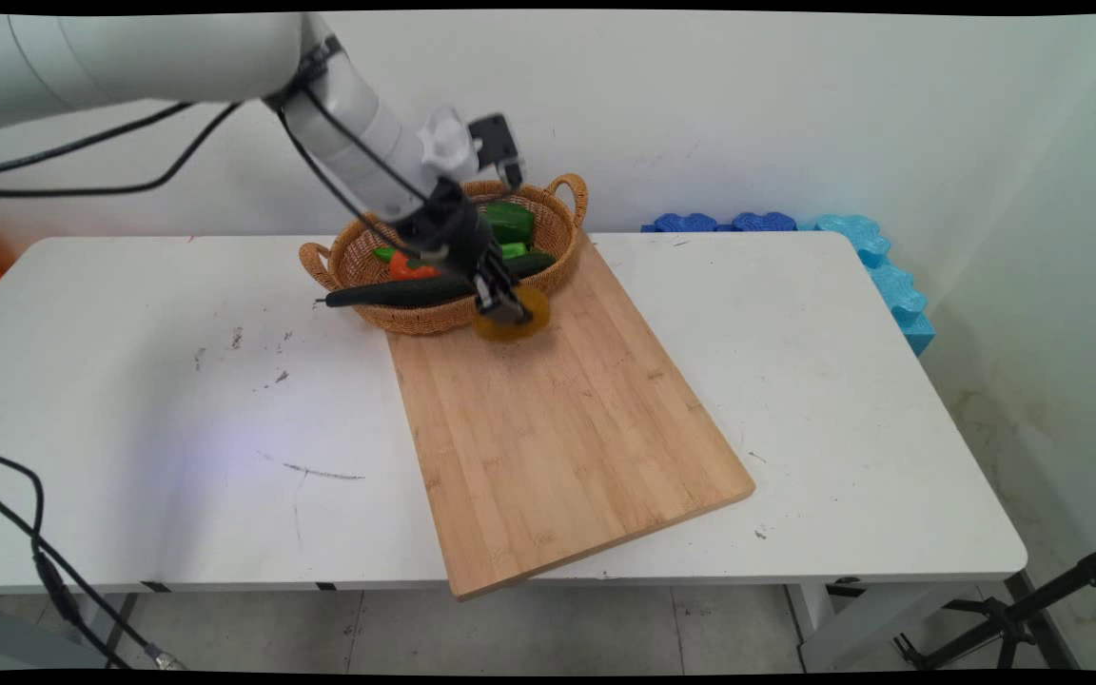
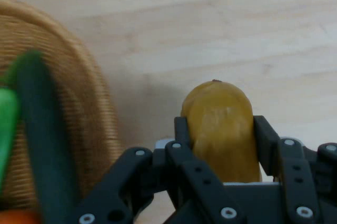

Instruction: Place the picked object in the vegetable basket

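The arm (image 1: 339, 124) is showing thick, rounded white links, smooth and glossy, narrowing toward the wrist. Black cables (image 1: 110, 162) are running along it, looping off the upper link and trailing down the forearm. A white knobbly fitting and a small dark boxy module (image 1: 496, 143) are sitting at the wrist. Below that, everything is turning black: the gripper (image 2: 221, 129) is showing a matte black linkage of jointed bars, silver screw heads (image 2: 228, 213) glinting at each pivot, and two flat black fingers (image 2: 266, 134) rising from it.
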### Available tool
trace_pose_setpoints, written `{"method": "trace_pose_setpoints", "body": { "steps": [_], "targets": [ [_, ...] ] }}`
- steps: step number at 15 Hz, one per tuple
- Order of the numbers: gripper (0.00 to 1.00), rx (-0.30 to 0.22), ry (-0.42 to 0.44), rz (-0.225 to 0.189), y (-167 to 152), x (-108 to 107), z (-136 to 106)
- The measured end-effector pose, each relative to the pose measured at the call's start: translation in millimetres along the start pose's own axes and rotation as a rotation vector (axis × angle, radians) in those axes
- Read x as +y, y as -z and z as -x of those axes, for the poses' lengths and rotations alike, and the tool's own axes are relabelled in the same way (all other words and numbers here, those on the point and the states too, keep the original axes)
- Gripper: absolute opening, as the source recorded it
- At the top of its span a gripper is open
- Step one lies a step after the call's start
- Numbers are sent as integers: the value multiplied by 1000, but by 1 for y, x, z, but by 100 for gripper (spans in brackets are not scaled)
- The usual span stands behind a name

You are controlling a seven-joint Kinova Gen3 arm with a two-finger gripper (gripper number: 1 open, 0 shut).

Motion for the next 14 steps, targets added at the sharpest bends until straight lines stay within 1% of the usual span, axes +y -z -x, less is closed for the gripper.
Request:
{"method": "trace_pose_setpoints", "body": {
  "steps": [5, 7, 8, 11, 14],
  "targets": [
    [0, 25, 18, -73, 9, -57, -6],
    [0, 27, 16, -94, 8, -75, -6],
    [0, 27, 15, -102, 7, -82, -6],
    [0, 23, -1, -138, 1, -116, -4],
    [0, 8, -28, -159, -11, -146, 0]
  ]
}}
